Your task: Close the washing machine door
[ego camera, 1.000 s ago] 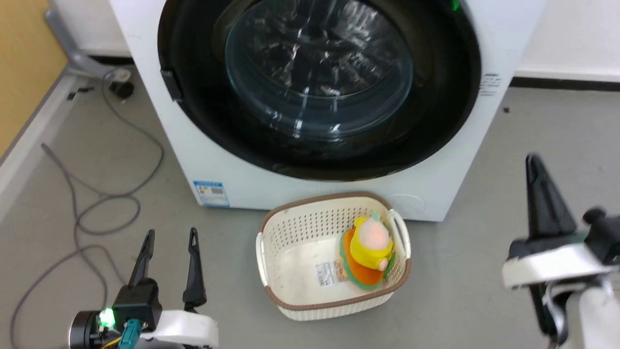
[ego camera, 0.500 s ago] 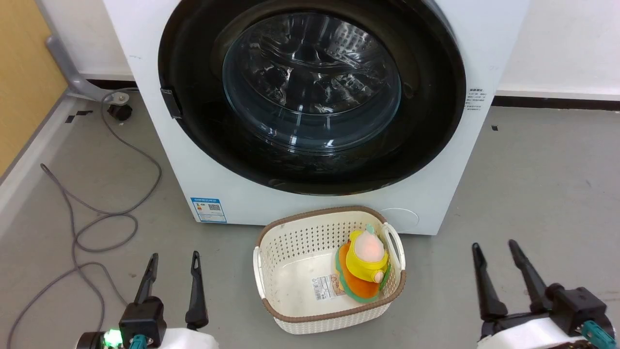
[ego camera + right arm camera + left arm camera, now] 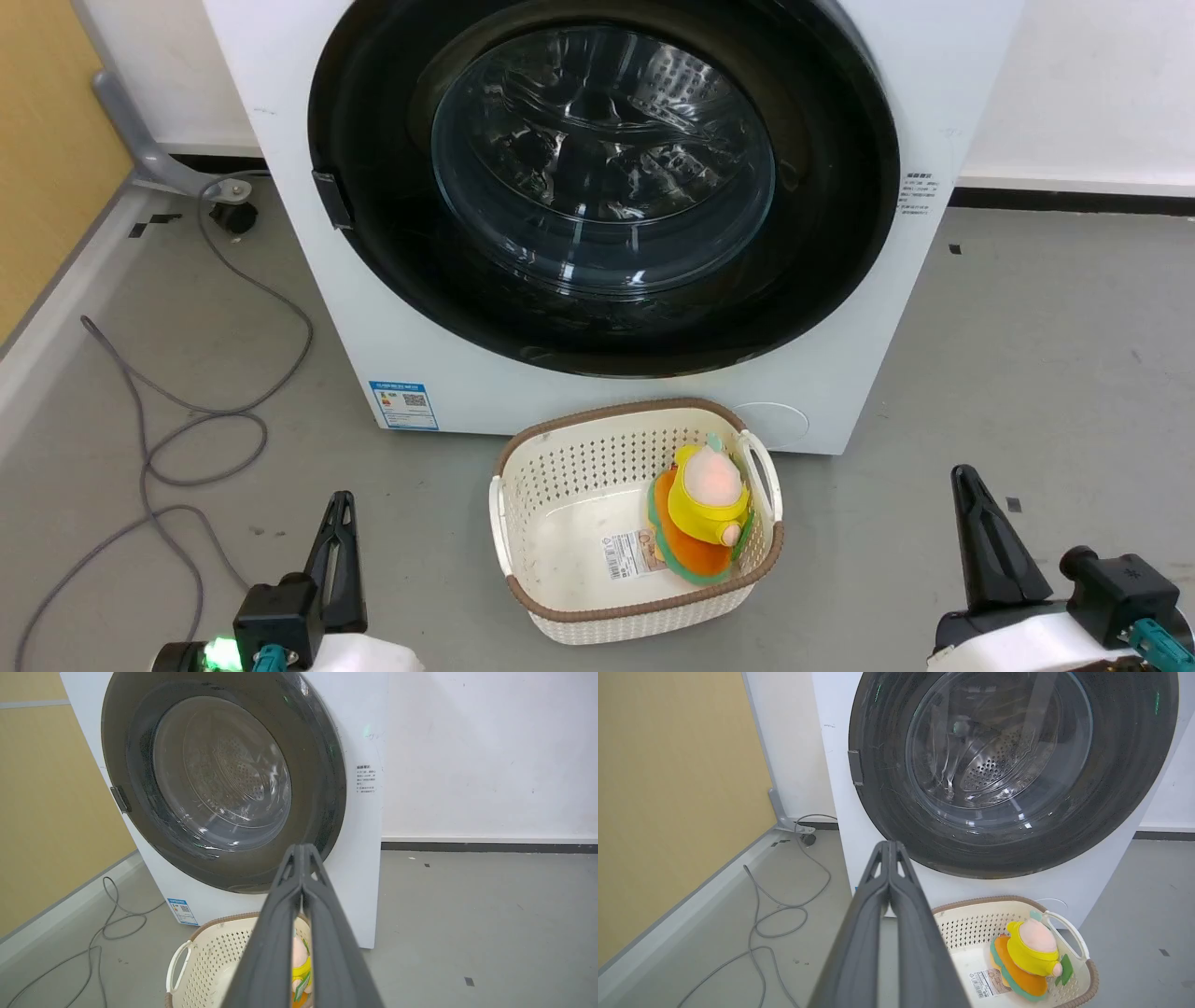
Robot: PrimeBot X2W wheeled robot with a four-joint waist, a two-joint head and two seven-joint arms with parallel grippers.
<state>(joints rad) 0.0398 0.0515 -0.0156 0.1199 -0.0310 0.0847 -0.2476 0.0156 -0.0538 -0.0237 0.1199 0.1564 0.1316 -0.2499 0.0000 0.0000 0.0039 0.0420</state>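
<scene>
The washing machine door (image 3: pixel 607 177) is sitting flush against the washing machine (image 3: pixel 392 317) at twelve o'clock in the head view. A cream basket (image 3: pixel 560 448) is lying at its six o'clock. The left gripper (image 3: pixel 340 504) is hovering at seven o'clock and the right gripper (image 3: pixel 964 478) at five, both clenched, grasping nothing.

The left gripper (image 3: pixel 340 502) is located at 7 o'clock in the head view. Its two dark fingers are pressed together and lean toward 1 o'clock. A green lamp (image 3: pixel 215 651) is lit at the left wrist. The right gripper (image 3: pixel 963 476) is located at 5 o'clock, its fingers likewise closed flat against each other and leaning toward 11 o'clock. In each wrist view the fingers rise from 6 o'clock and meet at the tips; nothing is held.
</scene>
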